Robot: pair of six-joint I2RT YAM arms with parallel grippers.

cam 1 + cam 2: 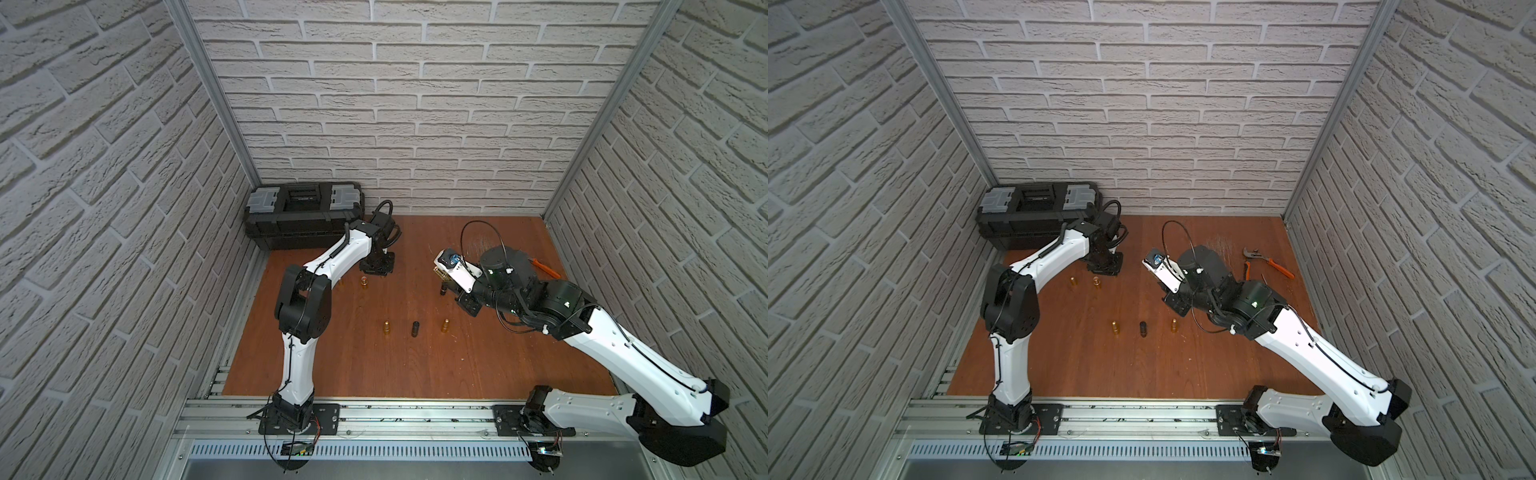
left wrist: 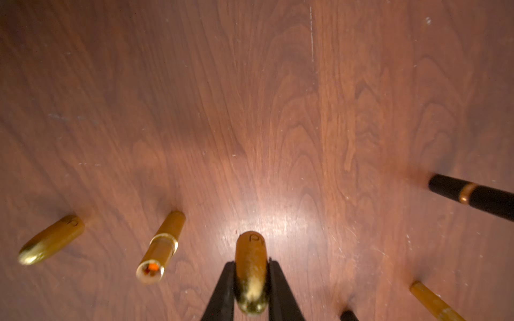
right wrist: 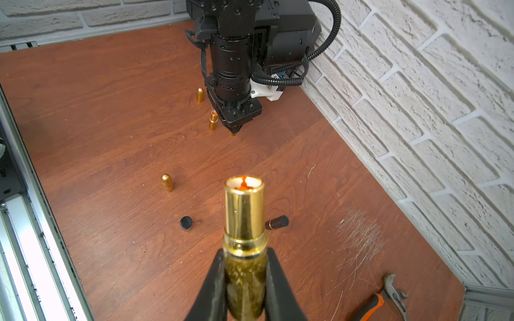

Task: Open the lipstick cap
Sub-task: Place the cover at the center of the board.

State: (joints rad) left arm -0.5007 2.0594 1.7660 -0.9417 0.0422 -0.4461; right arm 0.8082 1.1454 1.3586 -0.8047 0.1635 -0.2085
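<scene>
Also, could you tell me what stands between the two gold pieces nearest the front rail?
A black lipstick tube, between the left gold piece and the right gold piece, touching neither; both top views show it.

From the table (image 1: 415,374) centre, the stretch toward 6 o'clock is lying open. A black tube (image 1: 415,328) is standing mid-table, a gold tube (image 1: 387,327) flanking it at 9 o'clock, a second gold tube (image 1: 445,325) at 3. A toolbox (image 1: 303,216) is blocking 11 o'clock; pliers (image 1: 1270,262) are lying at 2.

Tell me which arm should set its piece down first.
Left, probably. The left pincer grips the gold cap pointing down, close over the table; the right pincer holds the uncapped lipstick tilted, higher up.
</scene>
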